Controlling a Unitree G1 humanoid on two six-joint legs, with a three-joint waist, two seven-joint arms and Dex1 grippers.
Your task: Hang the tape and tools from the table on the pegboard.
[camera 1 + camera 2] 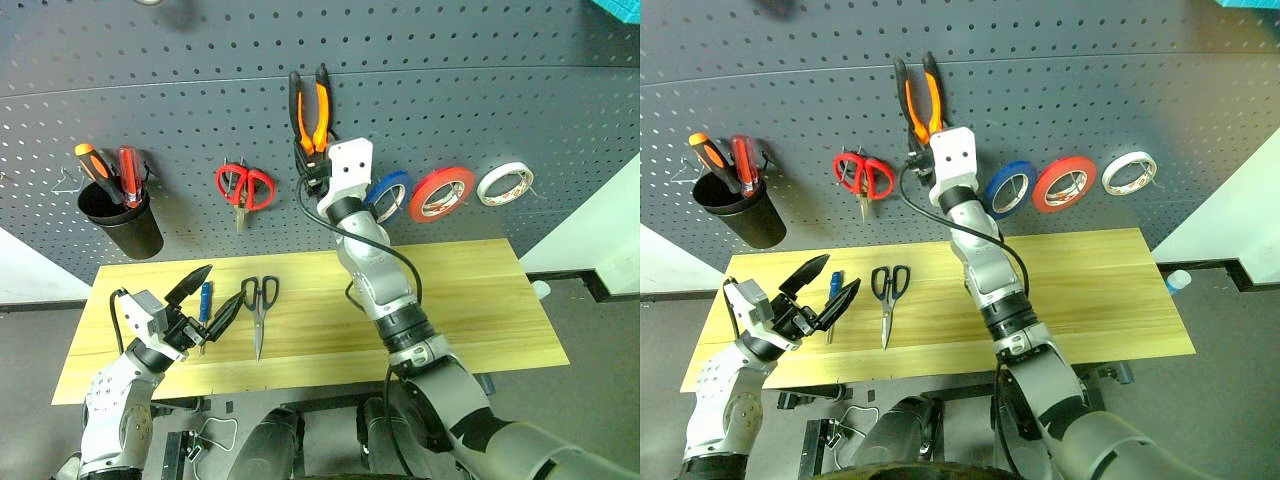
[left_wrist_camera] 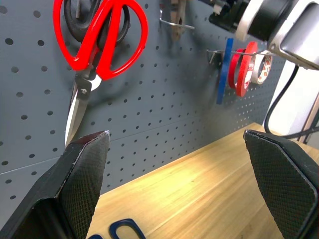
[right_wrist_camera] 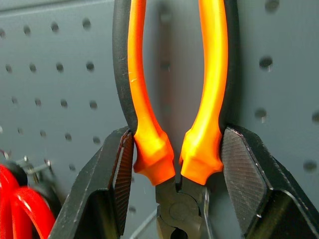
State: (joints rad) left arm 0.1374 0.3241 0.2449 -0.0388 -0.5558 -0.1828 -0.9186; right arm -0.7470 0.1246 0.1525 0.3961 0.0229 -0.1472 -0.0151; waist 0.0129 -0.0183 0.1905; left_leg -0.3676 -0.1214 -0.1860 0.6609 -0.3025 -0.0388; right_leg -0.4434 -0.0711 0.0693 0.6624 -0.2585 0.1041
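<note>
Right wrist view: our right gripper [image 3: 175, 186] is clamped on the pliers [image 3: 174, 99] at the base of the handles, long axis vertical, handles up, flat against the pegboard [image 1: 480, 90]. Hook not visible, so we can't tell if they're seated. Tape [image 1: 440, 193] already hangs on the board. Left gripper [image 1: 200, 300] is fully open, empty, nearest the screwdriver [image 1: 204, 301] and scissors [image 1: 259, 305] by the tabletop's [image 1: 470, 300] left end.

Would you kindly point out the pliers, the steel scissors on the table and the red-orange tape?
pliers [image 3: 149, 124]: right wrist view, on the left orange handle.
steel scissors [image 1: 259, 295]: left eye view, on the dark handles.
red-orange tape [image 1: 440, 194]: left eye view, on the ring's rim.
</note>
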